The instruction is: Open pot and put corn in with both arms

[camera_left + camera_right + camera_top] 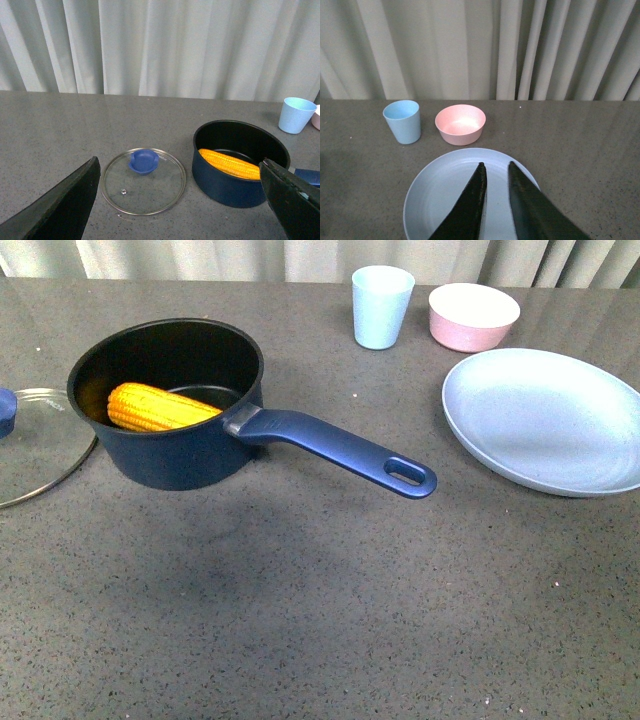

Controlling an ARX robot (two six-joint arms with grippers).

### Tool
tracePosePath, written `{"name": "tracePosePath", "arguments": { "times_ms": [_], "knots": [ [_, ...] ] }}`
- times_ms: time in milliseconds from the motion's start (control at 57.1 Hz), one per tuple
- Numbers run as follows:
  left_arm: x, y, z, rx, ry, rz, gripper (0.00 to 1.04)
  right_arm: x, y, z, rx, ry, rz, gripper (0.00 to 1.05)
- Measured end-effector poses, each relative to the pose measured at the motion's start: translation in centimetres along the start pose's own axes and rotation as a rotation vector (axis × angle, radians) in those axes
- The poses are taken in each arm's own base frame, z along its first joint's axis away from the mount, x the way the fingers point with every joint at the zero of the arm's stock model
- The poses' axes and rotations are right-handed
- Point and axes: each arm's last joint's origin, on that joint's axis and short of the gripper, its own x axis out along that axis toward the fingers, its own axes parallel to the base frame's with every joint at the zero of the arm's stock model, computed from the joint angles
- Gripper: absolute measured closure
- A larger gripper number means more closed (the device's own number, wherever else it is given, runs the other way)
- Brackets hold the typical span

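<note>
The navy-blue pot (190, 455) stands open at the left of the table, its long handle (345, 450) pointing right and toward me. The yellow corn (160, 407) lies inside it; it also shows in the left wrist view (230, 163) inside the pot (225, 187). The glass lid (144, 181) with a blue knob lies flat on the table beside the pot, partly seen at the front view's left edge (35, 455). My left gripper (180, 167) is open and empty, above the lid and pot. My right gripper (496, 165) is partly open and empty above the pale blue plate (435, 200). Neither arm shows in the front view.
A pale blue plate (545, 420) lies at the right. A pale blue cup (382, 306) and a pink bowl (473, 316) stand at the back, also in the right wrist view, cup (402, 121) and bowl (460, 124). Curtains hang behind the table.
</note>
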Motion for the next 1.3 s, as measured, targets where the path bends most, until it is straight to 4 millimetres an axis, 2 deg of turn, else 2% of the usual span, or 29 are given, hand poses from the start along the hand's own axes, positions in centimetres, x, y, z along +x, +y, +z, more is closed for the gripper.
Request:
{"name": "tracePosePath", "arguments": {
  "times_ms": [53, 228, 561, 824, 1297],
  "knots": [
    [0.0, 0.0, 0.0, 0.000, 0.000, 0.000, 0.09, -0.7, -0.2, -0.3, 0.000, -0.001, -0.009, 1.03],
    [0.0, 0.0, 0.0, 0.000, 0.000, 0.000, 0.09, -3.1, -0.3, -1.4, 0.004, -0.004, -0.013, 1.03],
    [0.0, 0.0, 0.0, 0.000, 0.000, 0.000, 0.09, -5.7, -0.3, -2.4, 0.004, -0.003, -0.013, 1.03],
    [0.0, 0.0, 0.0, 0.000, 0.000, 0.000, 0.09, -7.0, -0.3, -3.3, 0.004, -0.012, -0.012, 1.03],
    [0.0, 0.0, 0.0, 0.000, 0.000, 0.000, 0.09, -8.8, -0.3, -2.7, 0.004, -0.036, -0.014, 1.03]
  ]
}}
